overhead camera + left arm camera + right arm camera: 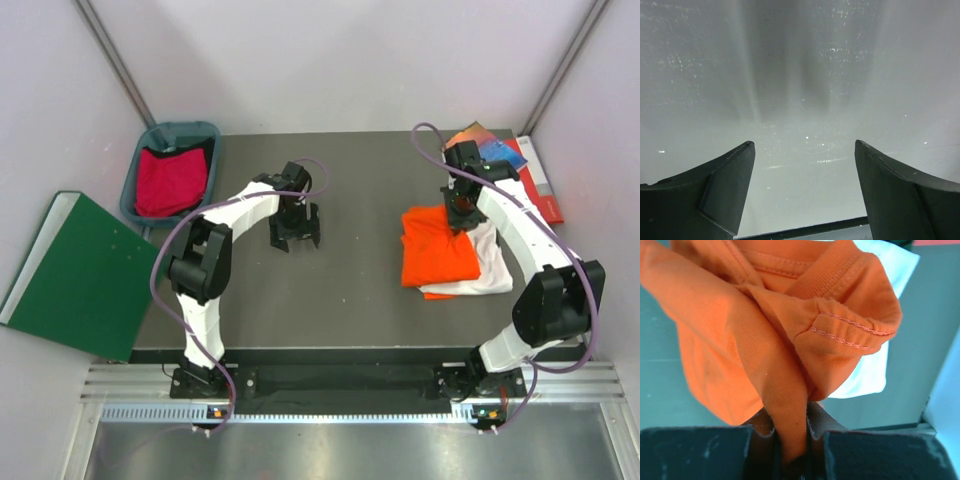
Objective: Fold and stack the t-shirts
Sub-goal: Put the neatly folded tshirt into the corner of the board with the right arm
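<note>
Here, orange t-shirt [765, 340] fold pinched inside closed right claw [790, 445].

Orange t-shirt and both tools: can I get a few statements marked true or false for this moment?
1. The right tool is shut on the orange t-shirt. True.
2. The left tool grips fabric. False: it is open and holds nothing.
3. The orange t-shirt lies partly on a white t-shirt. True.
4. The bin holds nothing. False: a red t-shirt lies in it.
5. The green board is on the right side of the table. False: it is on the left, beside the bin.
</note>
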Available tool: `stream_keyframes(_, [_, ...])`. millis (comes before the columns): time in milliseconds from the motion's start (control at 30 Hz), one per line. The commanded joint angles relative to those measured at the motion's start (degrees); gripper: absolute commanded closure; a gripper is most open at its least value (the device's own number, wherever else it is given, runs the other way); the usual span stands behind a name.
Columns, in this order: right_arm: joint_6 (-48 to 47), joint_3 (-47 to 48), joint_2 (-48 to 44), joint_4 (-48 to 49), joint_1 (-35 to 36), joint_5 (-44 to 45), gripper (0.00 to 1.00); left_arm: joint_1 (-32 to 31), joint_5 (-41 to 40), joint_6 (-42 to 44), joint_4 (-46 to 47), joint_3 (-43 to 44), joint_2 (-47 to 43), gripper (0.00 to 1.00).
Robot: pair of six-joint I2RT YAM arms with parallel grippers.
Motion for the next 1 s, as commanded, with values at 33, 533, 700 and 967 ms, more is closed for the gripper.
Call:
stream_keyframes(33, [0.2, -2.5, -0.4, 0.2, -3.1, 10.0, 1.0, -0.1, 0.4, 1.2, -0.7, 2.7, 0.9, 0.14])
stream_keyframes(533, [2.4, -7.0, 9.7, 6.1, -7.9, 19.8, 0.86, -0.1, 1.0, 2.1, -0.8, 2.4, 1.0, 0.14])
stream_keyframes(700, [6.0, -5.1, 8.7, 5.2, -7.7, 26.1, 0.07, -0.1, 1.2, 2.5, -0.8, 1.9, 0.9, 0.14])
stream_keyframes(967, [0.8, 1.0, -4.3, 7.0, 6.1, 29.2, 0.0, 0.0, 1.6, 2.3, 0.2, 0.2, 0.8, 0.12])
